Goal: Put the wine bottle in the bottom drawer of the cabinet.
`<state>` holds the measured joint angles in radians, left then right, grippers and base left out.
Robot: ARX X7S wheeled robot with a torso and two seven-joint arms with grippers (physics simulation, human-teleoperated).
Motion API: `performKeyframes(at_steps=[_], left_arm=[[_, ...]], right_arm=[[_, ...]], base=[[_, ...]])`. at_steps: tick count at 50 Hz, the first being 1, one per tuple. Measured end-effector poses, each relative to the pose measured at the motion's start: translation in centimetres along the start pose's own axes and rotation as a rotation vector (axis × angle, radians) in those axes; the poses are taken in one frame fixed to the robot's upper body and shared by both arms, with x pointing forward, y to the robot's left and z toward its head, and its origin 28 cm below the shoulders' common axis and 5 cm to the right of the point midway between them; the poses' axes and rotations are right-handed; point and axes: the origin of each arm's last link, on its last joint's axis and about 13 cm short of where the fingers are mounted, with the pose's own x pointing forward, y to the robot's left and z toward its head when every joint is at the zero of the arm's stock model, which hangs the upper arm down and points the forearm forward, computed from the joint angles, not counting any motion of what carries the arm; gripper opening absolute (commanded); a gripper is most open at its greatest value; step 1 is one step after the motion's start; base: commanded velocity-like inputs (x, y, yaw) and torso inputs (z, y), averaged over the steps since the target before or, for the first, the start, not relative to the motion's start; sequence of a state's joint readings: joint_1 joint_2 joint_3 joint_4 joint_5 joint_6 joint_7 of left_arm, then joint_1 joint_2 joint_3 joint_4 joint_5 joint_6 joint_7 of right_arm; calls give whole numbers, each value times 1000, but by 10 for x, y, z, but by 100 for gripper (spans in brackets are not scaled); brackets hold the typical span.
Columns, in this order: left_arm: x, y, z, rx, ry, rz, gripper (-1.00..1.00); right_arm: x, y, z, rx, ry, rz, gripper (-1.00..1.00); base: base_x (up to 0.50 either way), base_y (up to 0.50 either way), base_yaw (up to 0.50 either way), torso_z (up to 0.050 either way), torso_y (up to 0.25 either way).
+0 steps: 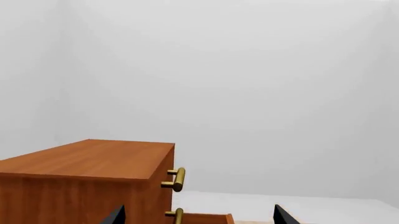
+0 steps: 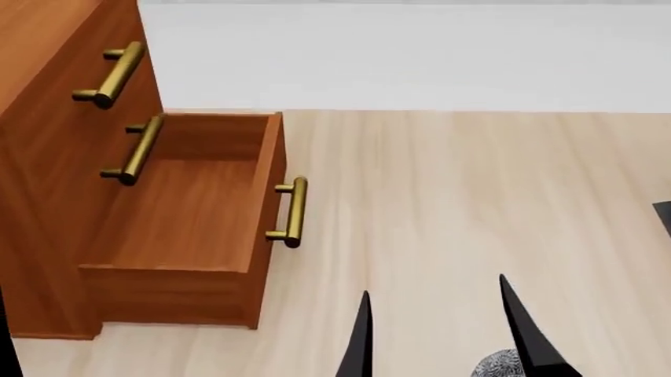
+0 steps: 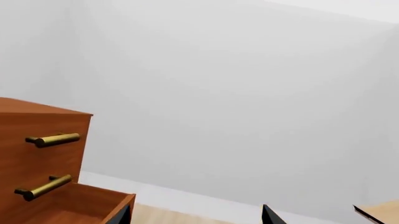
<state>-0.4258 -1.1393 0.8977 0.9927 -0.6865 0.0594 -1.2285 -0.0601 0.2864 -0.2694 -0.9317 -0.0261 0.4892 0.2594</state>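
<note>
Bottom drawer (image 2: 178, 228) open; bare floor (image 2: 472, 196) alongside, seemingly.

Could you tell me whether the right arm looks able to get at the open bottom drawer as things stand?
Probably yes. The bottom drawer stands pulled out and looks empty, with bare floor between it and the right gripper. No wine bottle is visible in any view.

The cabinet (image 2: 42, 157), of reddish-brown wood with brass bar handles, is seen at the left of the head view. Its bottom drawer (image 2: 188, 236) is pulled fully open over the pale wooden floor, its inside bare. No wine bottle is shown.
</note>
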Motion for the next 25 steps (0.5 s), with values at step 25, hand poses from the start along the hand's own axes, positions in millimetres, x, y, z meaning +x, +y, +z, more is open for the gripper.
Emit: performKeyframes(at_steps=[25], left_arm=[[-1,-1,0,-5,2,-4,100]], right_arm=[[0,1,-2,0,7,4,100]], base=[[340,35,0,0,0]])
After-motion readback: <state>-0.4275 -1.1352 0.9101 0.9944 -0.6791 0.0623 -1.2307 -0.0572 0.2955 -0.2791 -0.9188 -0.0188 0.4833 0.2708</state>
